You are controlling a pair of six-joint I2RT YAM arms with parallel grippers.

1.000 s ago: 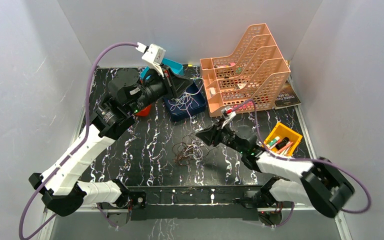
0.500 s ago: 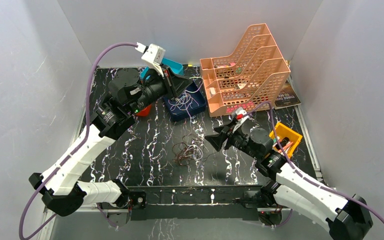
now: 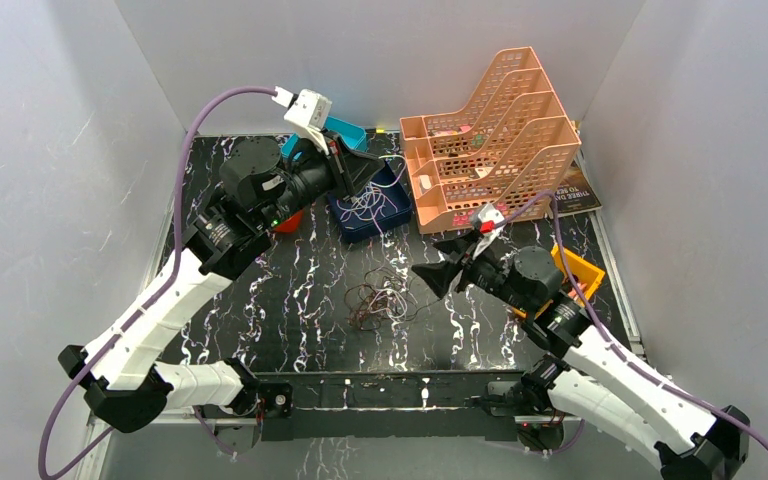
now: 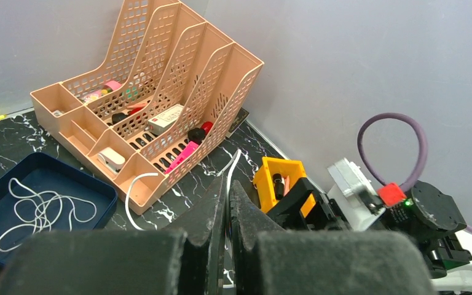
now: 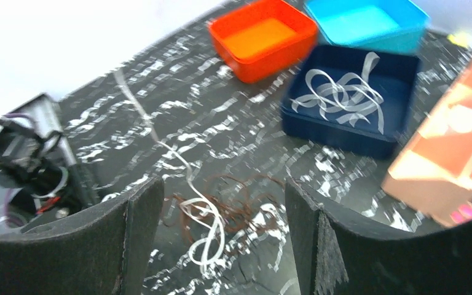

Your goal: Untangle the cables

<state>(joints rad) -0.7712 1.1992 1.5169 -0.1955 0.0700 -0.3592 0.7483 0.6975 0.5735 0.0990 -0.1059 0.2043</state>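
the left end effector [image 4: 228,200], raised over the dark blue tray [image 5: 338,138], is clenched on a whitish strand [image 4: 236,161], as far as its wrist view shows. the right end effector [image 5: 218,187] is released, jaws wide, aimed at the bunch of cables [image 3: 378,300] on the bench [image 3: 290,290]. i judge it should pin the brown loops low while the left draws its strand off slowly. counted: two end effectors, one bunch, one loose white cable [image 5: 344,92] in the blue tray, three trays, one yellow bin [image 4: 276,175].

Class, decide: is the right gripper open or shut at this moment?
Open. The right gripper shows its fingers wide apart, gripping nothing; the cables lie beyond.
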